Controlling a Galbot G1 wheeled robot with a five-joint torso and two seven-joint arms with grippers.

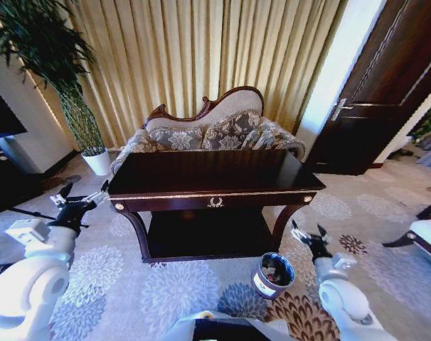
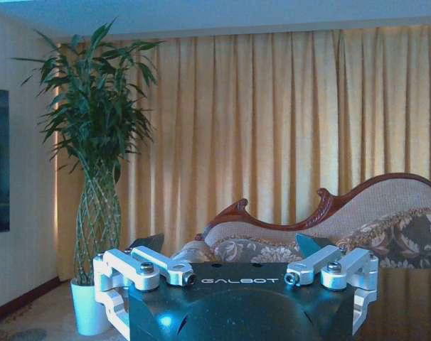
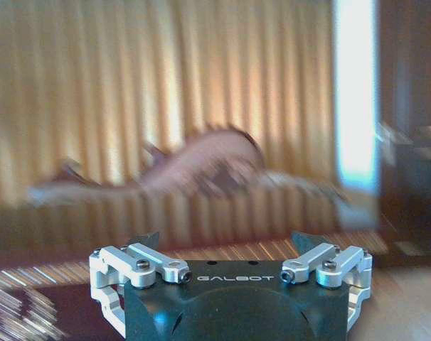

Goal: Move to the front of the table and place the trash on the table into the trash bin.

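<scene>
Gold curtains point(image 1: 201, 64) hung behind a floral sofa point(image 1: 212, 131), with a tall potted plant point(image 1: 73, 99), dark door point(image 1: 386, 85) and patterned carpet point(image 1: 173, 291).

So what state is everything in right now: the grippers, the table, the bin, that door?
left gripper: open, empty, beside the table's left end
right gripper: open, empty, near the bin
table: top bare
trash bin: upright, scraps inside
door: open
</scene>
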